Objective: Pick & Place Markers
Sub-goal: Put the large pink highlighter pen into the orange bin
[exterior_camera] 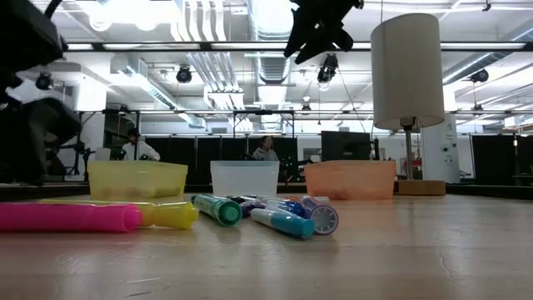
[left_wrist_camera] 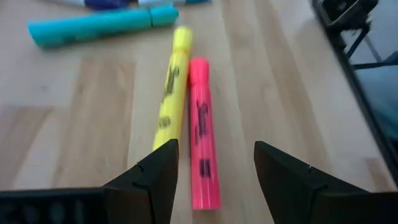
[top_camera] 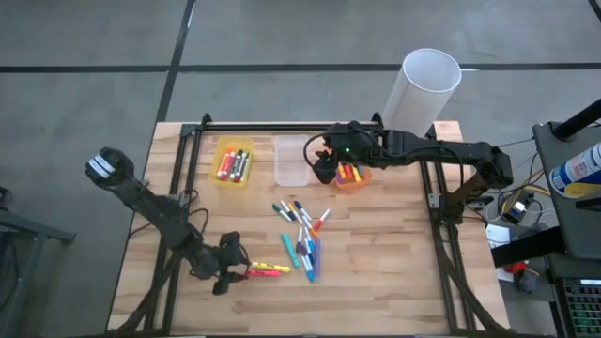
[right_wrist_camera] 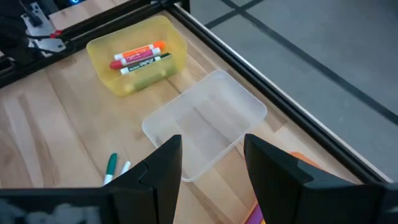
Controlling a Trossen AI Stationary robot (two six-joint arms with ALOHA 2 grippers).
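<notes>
With the left gripper (left_wrist_camera: 211, 168) fingers open over the pink highlighter (left_wrist_camera: 201, 134), we should centre clear of the yellow highlighter (left_wrist_camera: 171, 87) beside it; right gripper (right_wrist_camera: 211, 165) fingers open too.

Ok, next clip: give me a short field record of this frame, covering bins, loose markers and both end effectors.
yellow bin: holds several markers
clear bin: looks empty
orange bin: holds a few markers
loose markers: scattered cluster at table centre
pink highlighter: lying beside the yellow highlighter, near the table's front edge
left end effector: open, low over the pink highlighter, not gripping
right end effector: open, raised near the orange bin, holding nothing
white cylinder: standing at the table's far edge
</notes>
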